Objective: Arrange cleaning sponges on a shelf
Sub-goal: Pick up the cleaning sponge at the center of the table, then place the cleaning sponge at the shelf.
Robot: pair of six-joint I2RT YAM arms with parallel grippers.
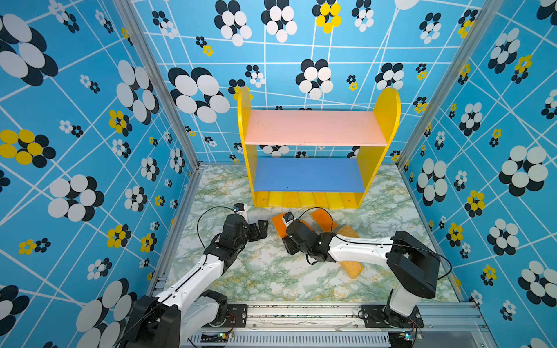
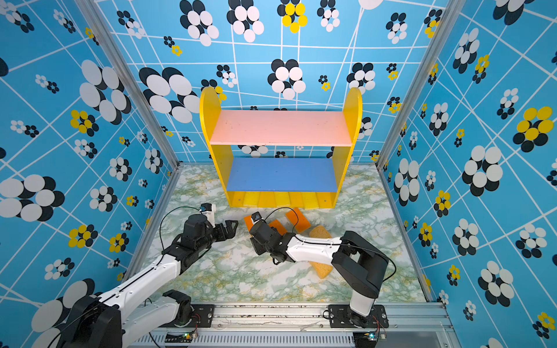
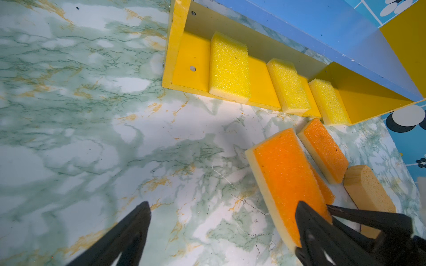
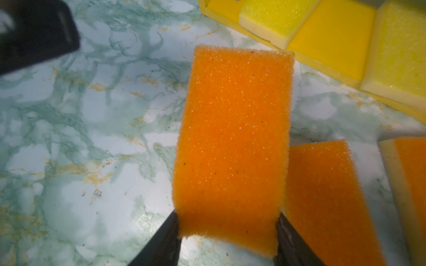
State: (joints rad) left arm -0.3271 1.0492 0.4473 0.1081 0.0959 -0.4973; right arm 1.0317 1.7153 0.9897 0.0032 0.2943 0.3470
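My right gripper (image 4: 227, 221) is shut on an orange sponge (image 4: 232, 142), pinching its long sides near one end. In both top views this sponge (image 1: 278, 225) (image 2: 248, 222) is in front of the shelf (image 1: 315, 128) (image 2: 280, 128). A second orange sponge (image 4: 327, 195) lies beside it, partly under it, and a third (image 1: 324, 220) lies further right. Three yellow sponges (image 3: 229, 69) (image 3: 288, 85) (image 3: 328, 101) sit on the shelf's yellow base. My left gripper (image 3: 223, 205) (image 1: 263, 229) stands open and holds nothing, one fingertip close to the held sponge.
Two tan porous sponges lie on the marble table, one (image 1: 348, 232) behind my right arm and one (image 1: 351, 269) partly under it. The shelf's pink and blue boards are bare. Patterned blue walls close in three sides, and a metal rail (image 1: 301, 313) runs along the front.
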